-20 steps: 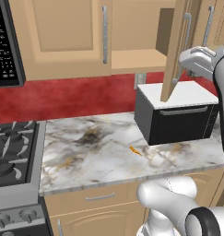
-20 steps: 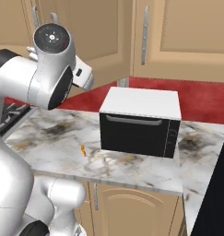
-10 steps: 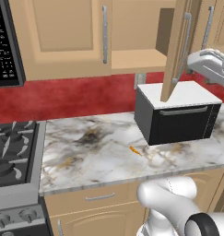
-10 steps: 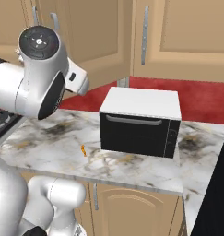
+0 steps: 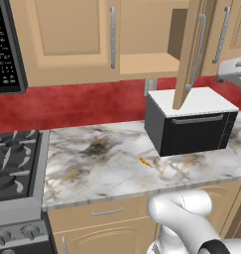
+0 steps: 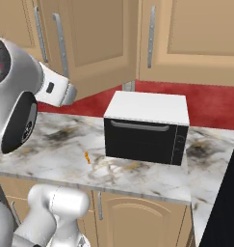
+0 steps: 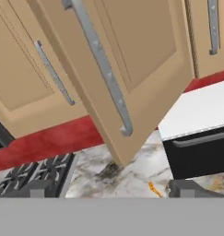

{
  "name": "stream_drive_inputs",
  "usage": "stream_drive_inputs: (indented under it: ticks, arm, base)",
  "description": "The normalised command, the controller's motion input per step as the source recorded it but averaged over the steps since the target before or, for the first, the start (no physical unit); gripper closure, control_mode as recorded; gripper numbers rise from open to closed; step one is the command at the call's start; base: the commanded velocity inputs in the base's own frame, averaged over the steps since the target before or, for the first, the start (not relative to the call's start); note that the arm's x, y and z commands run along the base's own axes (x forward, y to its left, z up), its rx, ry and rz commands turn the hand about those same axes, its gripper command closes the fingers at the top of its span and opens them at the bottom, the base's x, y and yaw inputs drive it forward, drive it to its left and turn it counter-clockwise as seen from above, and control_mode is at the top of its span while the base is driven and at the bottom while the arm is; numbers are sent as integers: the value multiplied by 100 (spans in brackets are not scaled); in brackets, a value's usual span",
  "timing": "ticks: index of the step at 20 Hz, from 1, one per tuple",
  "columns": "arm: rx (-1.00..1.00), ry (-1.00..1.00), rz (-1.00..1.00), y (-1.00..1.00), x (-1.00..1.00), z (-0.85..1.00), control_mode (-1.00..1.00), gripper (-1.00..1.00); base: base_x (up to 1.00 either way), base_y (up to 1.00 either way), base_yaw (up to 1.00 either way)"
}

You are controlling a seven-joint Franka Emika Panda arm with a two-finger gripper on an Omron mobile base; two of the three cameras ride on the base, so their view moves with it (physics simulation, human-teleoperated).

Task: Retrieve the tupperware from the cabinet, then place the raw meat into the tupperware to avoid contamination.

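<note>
The cabinet [image 5: 142, 34] hangs on the wall above the counter [image 5: 102, 163], and its right door [image 5: 191, 54] is swung out toward the room — edge-on in the left base view. Behind the open door there is a bare wooden shelf [image 5: 147, 63], and no tupperware can be made out on the part that shows. The raw meat [image 5: 145, 161], a tiny orange sliver, lies on the marble counter just in front of the black box with the white top [image 5: 191, 121], near its left corner. In the hand view the gripper [image 7: 111, 190] sits close in front of the open door's silver handle [image 7: 102, 64]. Its two dark finger tips [image 7: 189, 188] stand far apart with nothing between them, so the hand is wide open and holds nothing. A stove [image 5: 13, 168] is at the left end of the counter.
</note>
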Motion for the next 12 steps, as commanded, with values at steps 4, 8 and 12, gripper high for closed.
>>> stream_drive_inputs:
  ticks: [4,8,12]
  arm:
    - [-12,-9,0,44,-37,18,-100,-100]
    - [-20,-1,0,61,-18,18,-100,-100]
    - [-23,3,0,60,-14,24,-100,-100]
  base:
    - [0,0,0]
    - [0,0,0]
    - [0,0,0]
